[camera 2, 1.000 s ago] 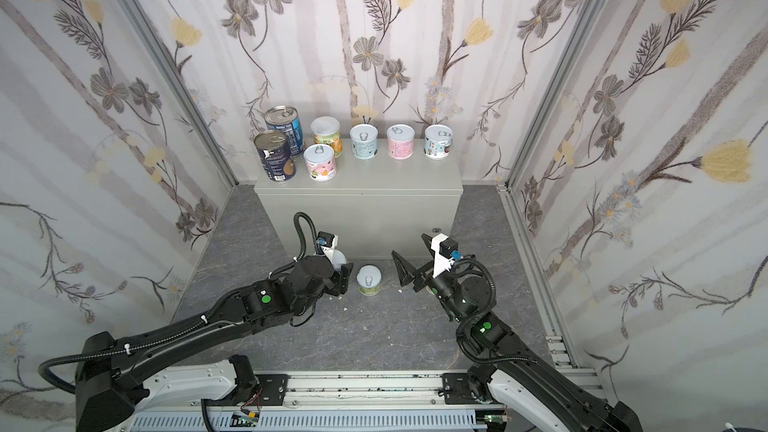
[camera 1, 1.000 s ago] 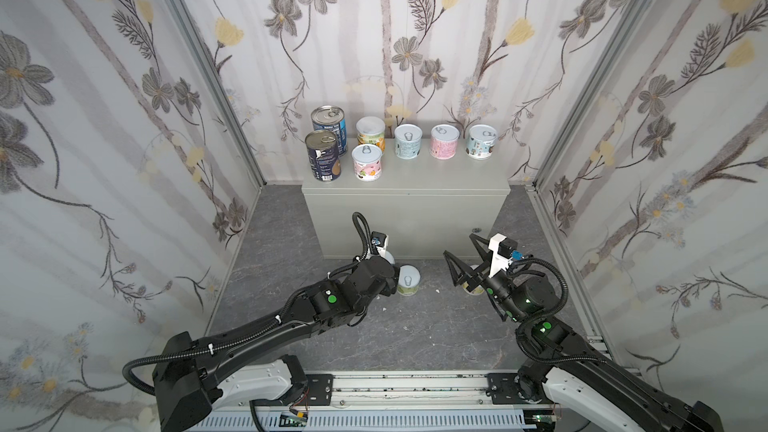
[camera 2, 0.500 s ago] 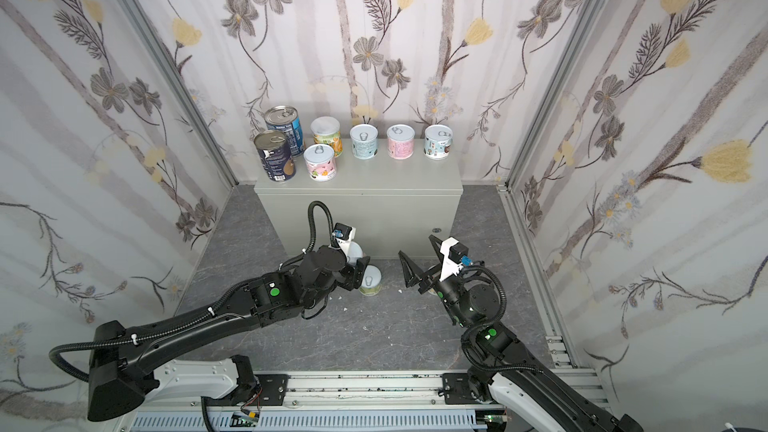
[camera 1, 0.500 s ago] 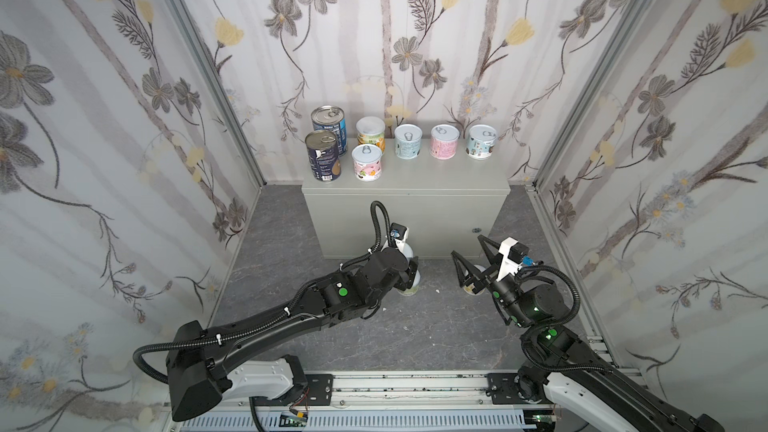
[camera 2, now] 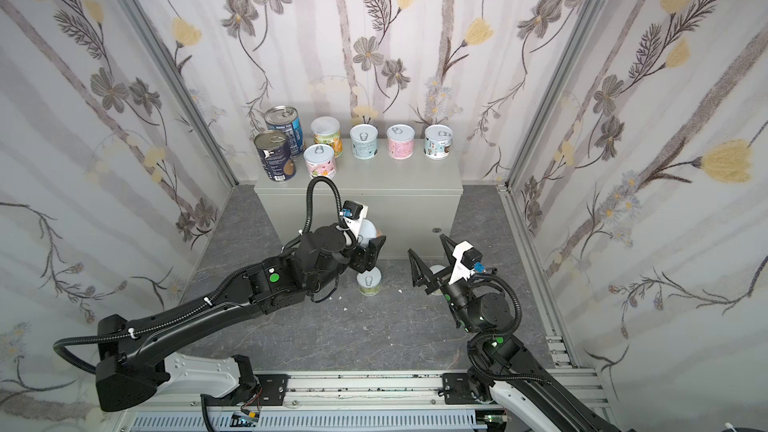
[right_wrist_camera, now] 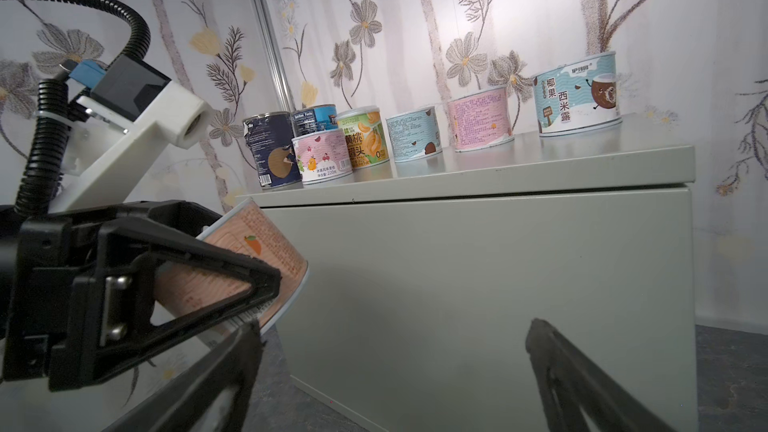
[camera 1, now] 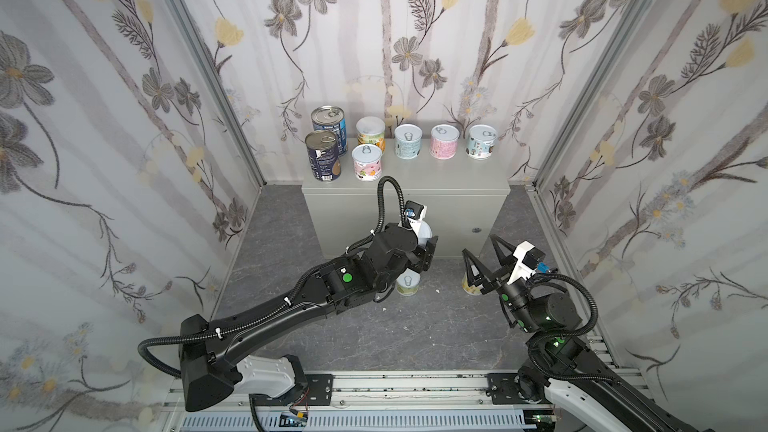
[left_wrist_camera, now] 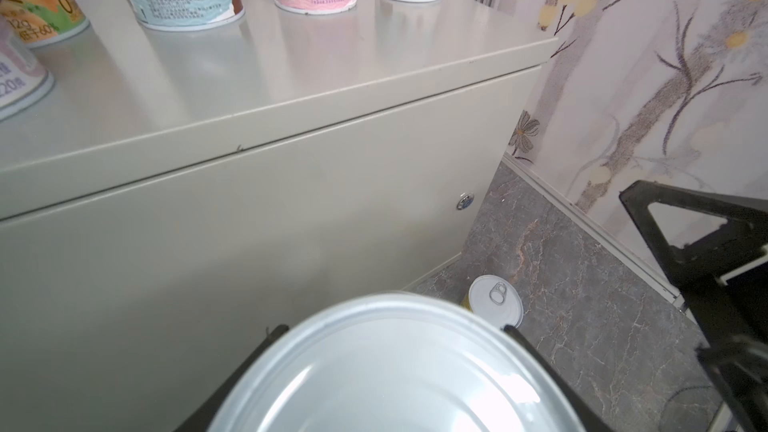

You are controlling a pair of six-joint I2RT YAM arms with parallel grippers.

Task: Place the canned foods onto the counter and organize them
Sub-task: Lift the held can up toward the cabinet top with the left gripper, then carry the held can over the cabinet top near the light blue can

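- Left end effector (camera 1: pixel 427 248) is clamped tight on a short peach-label can (right_wrist_camera: pixel 257 257). The can is tilted and off the floor (camera 1: pixel 332 338). One flat end of it fills much of the left wrist view.
- The peach-label can hangs just in front of the tabletop (camera 1: pixel 436 178) front face, below the top edge, not on it yet.
- Right end effector (camera 1: pixel 478 244) is spread wide with nothing between its fingers. It sits low on the right, near the round lock (camera 1: pixel 477 229) on the front face.
- The tabletop carries seven cans, all upright.
- At the left end, the front dark-blue can (camera 1: pixel 325 156) stands with the back dark-blue can (camera 1: pixel 330 124) just behind it; both have bare metal pull-tab lids.
- A short pink can (camera 1: pixel 367 163) stands just right of the front dark-blue can, with a yellow-green can (camera 1: pixel 371 137) behind it.
- A row of three short cans (camera 1: pixel 444 142) runs along the back: pale blue, pink, pale blue, spaced apart.
- Two cans stand upright on the floor.
- The green-label can (camera 1: pixel 408 283) is just below the left end effector in both top views.
- The yellow-label can (left_wrist_camera: pixel 496 299) is near the tabletop's front right corner, partly hidden behind a right end effector finger in both top views.
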